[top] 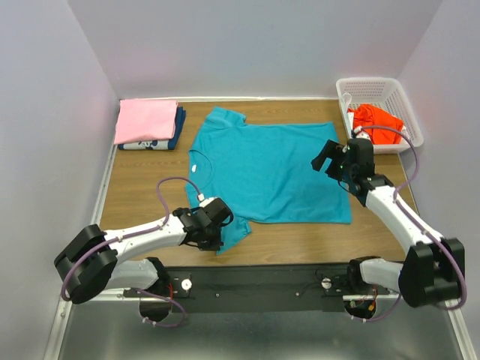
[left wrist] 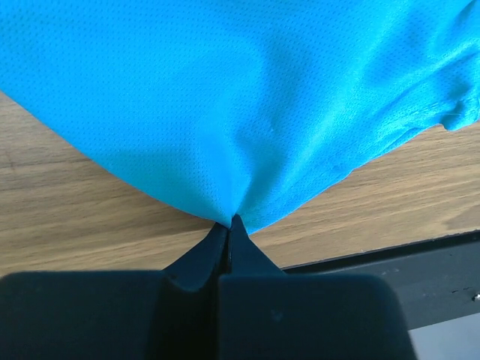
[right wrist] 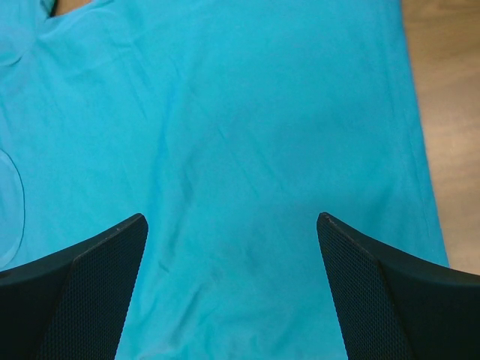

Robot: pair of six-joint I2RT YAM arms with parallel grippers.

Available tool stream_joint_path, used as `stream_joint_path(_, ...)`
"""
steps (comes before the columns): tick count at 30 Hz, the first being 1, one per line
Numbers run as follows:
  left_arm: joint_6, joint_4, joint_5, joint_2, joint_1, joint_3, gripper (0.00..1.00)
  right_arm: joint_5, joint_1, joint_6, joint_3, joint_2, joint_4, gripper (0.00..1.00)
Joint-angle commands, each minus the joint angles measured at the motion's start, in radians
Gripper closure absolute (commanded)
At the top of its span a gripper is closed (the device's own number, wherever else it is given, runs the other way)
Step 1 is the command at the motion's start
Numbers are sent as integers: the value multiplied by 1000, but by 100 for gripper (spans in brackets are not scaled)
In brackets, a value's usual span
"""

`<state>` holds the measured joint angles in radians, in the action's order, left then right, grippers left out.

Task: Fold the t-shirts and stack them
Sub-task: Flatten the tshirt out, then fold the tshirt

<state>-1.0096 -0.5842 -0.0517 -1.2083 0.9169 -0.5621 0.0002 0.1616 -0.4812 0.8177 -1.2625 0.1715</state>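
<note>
The teal t-shirt (top: 270,169) lies spread flat on the wooden table, collar to the left. My left gripper (top: 214,229) is shut on the shirt's near sleeve; in the left wrist view the cloth (left wrist: 247,97) runs into the closed fingertips (left wrist: 229,225). My right gripper (top: 330,161) hovers open and empty over the shirt's right hem part; the shirt (right wrist: 232,135) fills the right wrist view between the fingers (right wrist: 97,262). A folded pink shirt (top: 145,120) lies on a dark blue printed one (top: 178,129) at the back left. An orange-red shirt (top: 377,120) lies in the basket.
A white lattice basket (top: 379,88) stands at the back right corner. White walls close in the table on three sides. The black base rail (top: 262,285) runs along the near edge.
</note>
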Motion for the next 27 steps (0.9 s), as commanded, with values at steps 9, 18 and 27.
stream_joint_path(9, 55, 95, 19, 305, 8, 67, 100, 267, -5, -304, -284, 491, 298, 0)
stream_joint_path(18, 45, 139, -28, 446, 10, 87, 100, 143, -7, -548, -397, 617, 413, 0)
stream_joint_path(27, 8, 153, -106, 523, 10, 97, 100, 282, -5, -639, -462, 558, 413, 0)
